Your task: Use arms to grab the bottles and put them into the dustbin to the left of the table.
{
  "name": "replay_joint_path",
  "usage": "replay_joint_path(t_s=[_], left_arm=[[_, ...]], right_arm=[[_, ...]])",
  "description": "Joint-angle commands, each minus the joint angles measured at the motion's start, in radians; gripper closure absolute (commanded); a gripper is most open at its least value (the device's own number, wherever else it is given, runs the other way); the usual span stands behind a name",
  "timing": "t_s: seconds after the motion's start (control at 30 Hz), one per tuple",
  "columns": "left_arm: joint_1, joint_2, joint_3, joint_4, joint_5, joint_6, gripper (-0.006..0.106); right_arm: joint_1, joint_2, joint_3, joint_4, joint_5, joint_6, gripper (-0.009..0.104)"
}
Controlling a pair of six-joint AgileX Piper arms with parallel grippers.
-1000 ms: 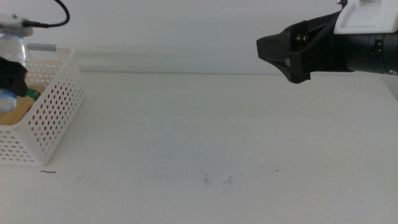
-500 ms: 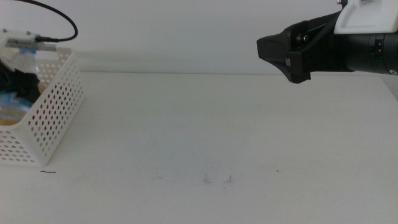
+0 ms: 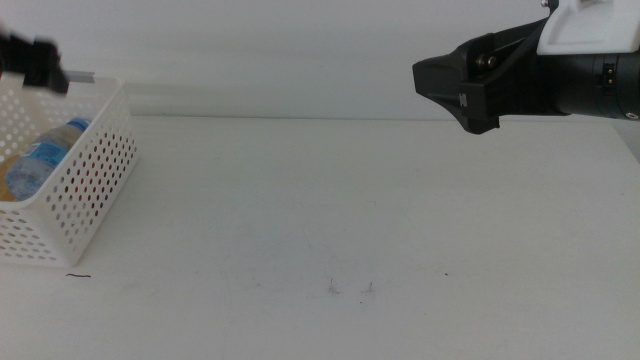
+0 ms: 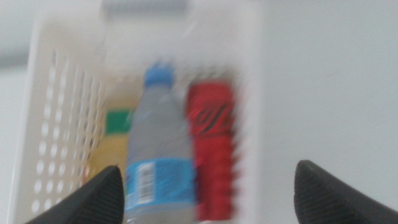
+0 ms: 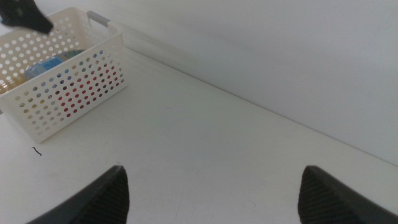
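clear thin plastic, the water bottle (image 4: pixel 158 155) lies in the dustbin (image 3: pixel 95 185) at the desk's (image 3: pixel 350 220) left edge, between juice bottle (image 4: pixel 109 146) and red can (image 4: pixel 210 152); light, crushable, best held mid-body. left end effector (image 4: pixel 205 190) hovers above, wide open, empty; right end effector (image 5: pixel 211 190) waits likewise.

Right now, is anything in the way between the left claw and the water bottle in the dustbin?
Nothing visible. The left gripper hangs open above the dustbin, and the water bottle lies uncovered inside, between the yellow bottle and red can.
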Motion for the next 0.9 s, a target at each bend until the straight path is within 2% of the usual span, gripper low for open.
replay_joint_path(t_s=[0.0, 0.1, 0.2, 0.4, 0.57, 0.77, 0.87], left_arm=[[-0.066, -0.11, -0.009, -0.012, 0.009, -0.026, 0.007], [-0.187, -0.219, -0.009, -0.002, 0.009, -0.065, 0.007], [-0.318, -0.321, 0.005, 0.053, 0.012, -0.088, 0.007], [-0.514, -0.58, 0.201, 0.084, -0.124, -0.13, 0.007], [-0.546, -0.748, 0.34, 0.093, -0.217, -0.178, 0.007], [-0.546, -0.828, 0.389, 0.2, -0.219, -0.255, 0.007], [-0.546, -0.836, 0.389, 0.189, -0.226, -0.25, 0.007]], right_arm=[[0.002, -0.005, -0.003, -0.002, -0.005, -0.008, 0.008], [0.002, -0.005, -0.003, -0.002, -0.005, -0.008, 0.008], [0.002, -0.005, -0.003, -0.002, -0.005, -0.008, 0.008], [0.002, -0.005, -0.003, -0.002, -0.005, -0.008, 0.008], [0.002, -0.005, -0.003, -0.002, -0.005, -0.008, 0.008], [0.002, -0.005, -0.003, -0.002, -0.005, -0.008, 0.008], [0.002, -0.005, -0.003, -0.002, -0.005, -0.008, 0.008]])
